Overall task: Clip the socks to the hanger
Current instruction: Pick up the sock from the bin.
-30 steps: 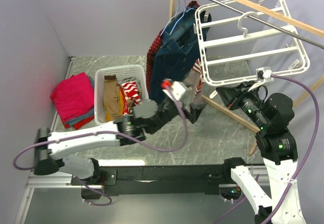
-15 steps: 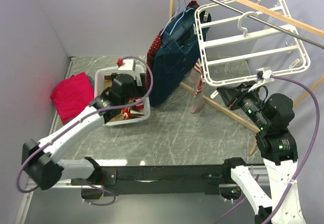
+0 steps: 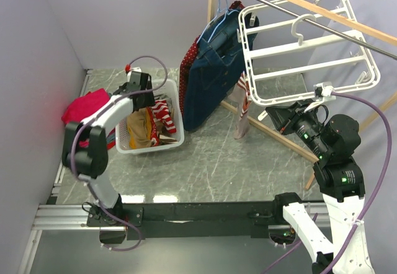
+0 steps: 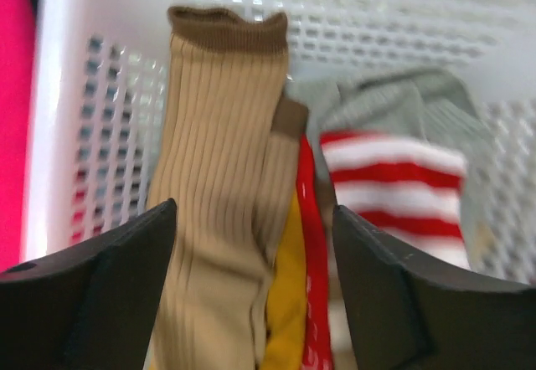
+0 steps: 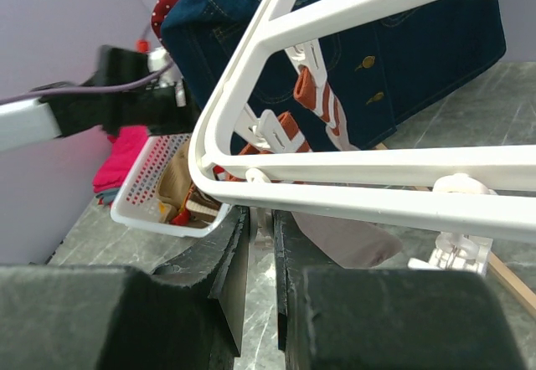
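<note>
over the white basket (image 3: 180, 142), where the left gripper (image 4: 253, 223) has swung away from the hanger (image 3: 310, 49) and left two socks (image 3: 241, 124) clipped there, its jaws hang spread above the tan socks (image 4: 219, 136), ready for the next pick, while the right gripper (image 5: 260, 229) pinches the hanger's rim.

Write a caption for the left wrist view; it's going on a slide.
Open left gripper poised over a ribbed tan sock in the white basket, beside a red-and-white striped sock.
</note>
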Tool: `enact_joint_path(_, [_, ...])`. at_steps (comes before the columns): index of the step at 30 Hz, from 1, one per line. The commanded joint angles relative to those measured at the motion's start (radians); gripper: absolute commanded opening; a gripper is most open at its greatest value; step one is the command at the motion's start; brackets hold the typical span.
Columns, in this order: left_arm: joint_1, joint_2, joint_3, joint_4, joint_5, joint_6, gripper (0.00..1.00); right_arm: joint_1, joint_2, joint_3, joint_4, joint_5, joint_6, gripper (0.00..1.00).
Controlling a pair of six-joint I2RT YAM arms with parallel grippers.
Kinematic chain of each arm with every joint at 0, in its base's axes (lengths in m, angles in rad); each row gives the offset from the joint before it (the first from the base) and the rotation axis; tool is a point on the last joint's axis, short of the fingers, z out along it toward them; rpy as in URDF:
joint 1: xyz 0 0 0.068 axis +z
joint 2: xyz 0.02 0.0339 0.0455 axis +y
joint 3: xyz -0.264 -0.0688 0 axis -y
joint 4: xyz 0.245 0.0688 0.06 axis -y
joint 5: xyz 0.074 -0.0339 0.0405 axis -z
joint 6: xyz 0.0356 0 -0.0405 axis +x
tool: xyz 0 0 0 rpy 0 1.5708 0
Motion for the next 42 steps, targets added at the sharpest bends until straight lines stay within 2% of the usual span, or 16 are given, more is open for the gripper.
enact_joint_path(1, [0.015, 0.150, 0.138, -0.082, -0.065, 0.036, 0.73, -0.006, -0.003, 0.004, 0.015, -0.003, -0.002, 0.15])
enact_joint_path(3, [0.022, 0.182, 0.163, -0.093, -0.081, 0.031, 0.64, -0.005, -0.005, 0.005, 0.015, -0.002, -0.003, 0.15])
enact_joint_path(10, [0.035, 0.206, 0.120, -0.073, -0.056, 0.005, 0.49, -0.005, -0.008, 0.001, 0.016, -0.002, -0.002, 0.15])
enact_joint_path(13, [0.035, 0.209, 0.106, -0.077, -0.047, -0.004, 0.27, -0.006, -0.008, -0.001, 0.016, -0.003, 0.000, 0.15])
enact_joint_path(14, [0.035, 0.203, 0.102, -0.083, -0.046, -0.003, 0.10, -0.005, -0.008, -0.002, 0.013, -0.002, -0.002, 0.15])
enact_joint_path(15, [0.033, 0.192, 0.100, -0.088, -0.047, -0.001, 0.03, -0.005, -0.008, 0.001, 0.013, -0.002, -0.003, 0.15])
enact_joint_path(16, [0.033, 0.155, 0.099, -0.090, -0.049, -0.001, 0.01, -0.008, -0.009, 0.002, 0.012, 0.000, -0.002, 0.15])
enact_joint_path(27, [-0.025, -0.144, 0.175, -0.180, -0.151, 0.098, 0.02, -0.006, -0.008, 0.013, 0.007, 0.004, -0.005, 0.15])
enact_joint_path(31, [-0.085, -0.205, 0.114, -0.212, -0.093, 0.083, 0.11, -0.005, -0.008, 0.013, 0.004, 0.007, -0.008, 0.15])
enact_joint_path(35, [-0.189, -0.227, -0.086, -0.188, -0.030, 0.001, 0.15, -0.005, -0.008, 0.011, 0.001, 0.006, -0.009, 0.15])
enact_joint_path(39, [-0.235, -0.228, -0.197, -0.179, 0.049, -0.050, 0.24, -0.005, -0.006, 0.010, 0.004, 0.003, -0.006, 0.15])
enact_joint_path(42, [-0.237, -0.282, -0.233, -0.168, 0.065, -0.072, 0.39, -0.005, -0.005, 0.013, 0.006, 0.003, -0.006, 0.15])
